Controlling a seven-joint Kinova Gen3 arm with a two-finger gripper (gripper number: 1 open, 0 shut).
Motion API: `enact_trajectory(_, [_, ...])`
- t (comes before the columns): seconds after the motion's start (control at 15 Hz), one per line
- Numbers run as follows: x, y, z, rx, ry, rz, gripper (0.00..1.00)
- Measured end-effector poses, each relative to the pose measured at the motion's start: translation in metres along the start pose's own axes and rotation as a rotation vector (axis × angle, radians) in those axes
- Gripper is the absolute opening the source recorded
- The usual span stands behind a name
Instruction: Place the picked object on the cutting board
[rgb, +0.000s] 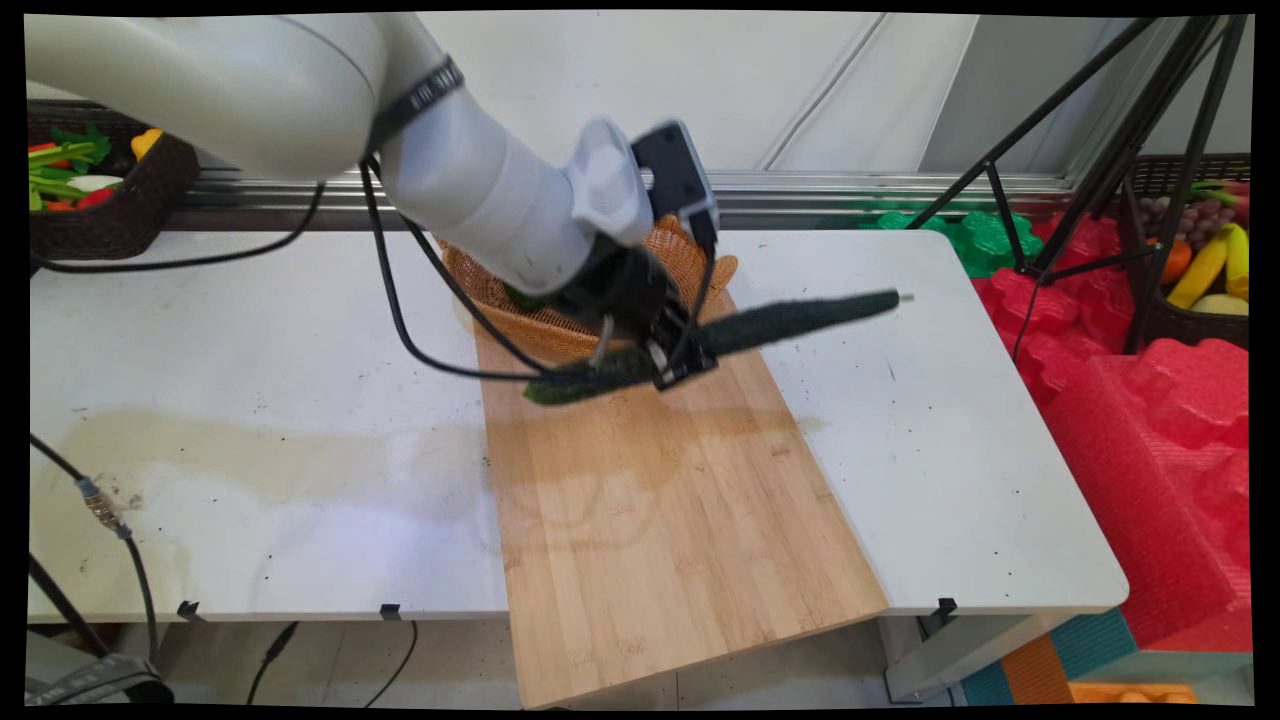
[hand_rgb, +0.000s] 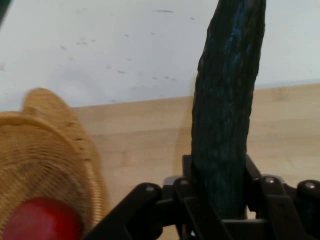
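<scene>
The white arm is extended from the upper left and angled downward toward the middle of the scene, with black cables hung in loops beneath it. The wrist is bent down, and a black camera module is carried on its far side. The black gripper is held well above the table, and its fingers are closed against both sides of a long dark object.

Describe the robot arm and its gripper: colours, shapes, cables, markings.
The arm is glossy white, built of thick rounded links. A black band with small lettering wraps one link, and black cables hang from it. A black box sits at the wrist. The gripper is black, with a jointed linkage.
</scene>
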Motion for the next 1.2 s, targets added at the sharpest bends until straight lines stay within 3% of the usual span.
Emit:
enact_trajectory(0.33, [-0.010, 0.027, 0.024, -0.077, -0.054, -0.009, 0.00])
enact_trajectory(0.73, [-0.039, 0.061, 0.048, -0.179, -0.148, -0.024, 0.00])
enact_trajectory(1.2, [-0.068, 0.078, 0.063, -0.216, -0.222, -0.024, 0.00])
